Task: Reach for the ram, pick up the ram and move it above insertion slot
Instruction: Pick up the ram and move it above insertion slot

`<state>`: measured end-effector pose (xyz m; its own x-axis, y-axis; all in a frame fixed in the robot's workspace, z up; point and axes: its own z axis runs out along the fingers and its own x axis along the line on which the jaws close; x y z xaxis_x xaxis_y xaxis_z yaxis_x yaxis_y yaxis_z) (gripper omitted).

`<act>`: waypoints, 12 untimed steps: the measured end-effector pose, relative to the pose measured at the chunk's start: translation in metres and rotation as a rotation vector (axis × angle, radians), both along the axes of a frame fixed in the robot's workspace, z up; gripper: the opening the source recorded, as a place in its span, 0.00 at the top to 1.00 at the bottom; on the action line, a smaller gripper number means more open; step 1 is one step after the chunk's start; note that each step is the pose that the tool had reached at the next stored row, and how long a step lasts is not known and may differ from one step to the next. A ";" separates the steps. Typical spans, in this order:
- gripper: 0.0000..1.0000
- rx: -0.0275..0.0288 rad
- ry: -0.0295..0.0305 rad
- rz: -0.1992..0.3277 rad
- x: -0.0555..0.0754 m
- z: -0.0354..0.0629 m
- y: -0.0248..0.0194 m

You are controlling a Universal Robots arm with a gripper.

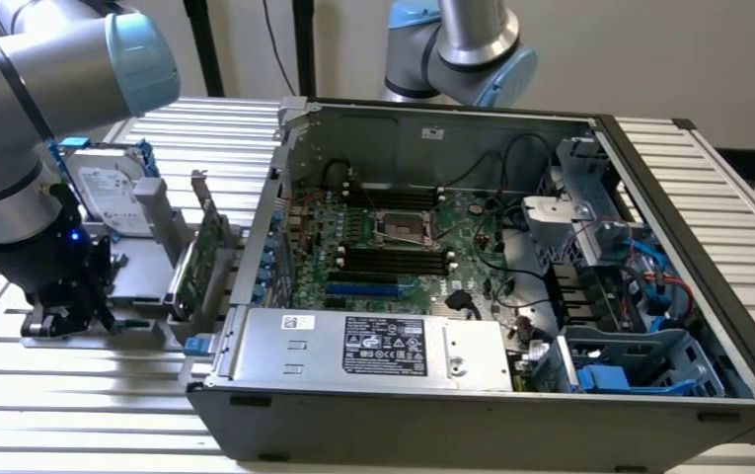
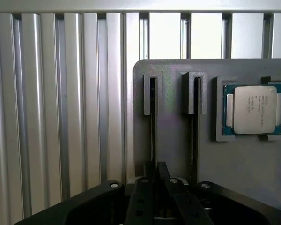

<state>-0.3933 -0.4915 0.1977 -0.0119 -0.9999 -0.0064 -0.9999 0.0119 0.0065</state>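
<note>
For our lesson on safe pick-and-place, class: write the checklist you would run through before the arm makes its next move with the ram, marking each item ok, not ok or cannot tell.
1. Alignment: ok; the gripper sits over the ram, which is edge-on in the grey holder.
2. Ram clear of its holder: not ok; it stands in its slot.
3. Lid off the case: ok; the motherboard is exposed.
4. Free insertion slot: cannot tell.
5. Way to the case: cannot tell; the expansion card stands between holder and case.
</note>
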 end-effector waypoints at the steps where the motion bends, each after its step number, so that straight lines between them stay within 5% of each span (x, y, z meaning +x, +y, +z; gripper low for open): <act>1: 0.85 0.0000 0.0000 0.000 0.000 0.0000 0.0000; 12: 0.86 0.0000 -0.0001 0.000 0.000 -0.0001 0.0000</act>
<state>-0.3933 -0.4914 0.1976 -0.0120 -0.9999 -0.0065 -0.9999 0.0119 0.0064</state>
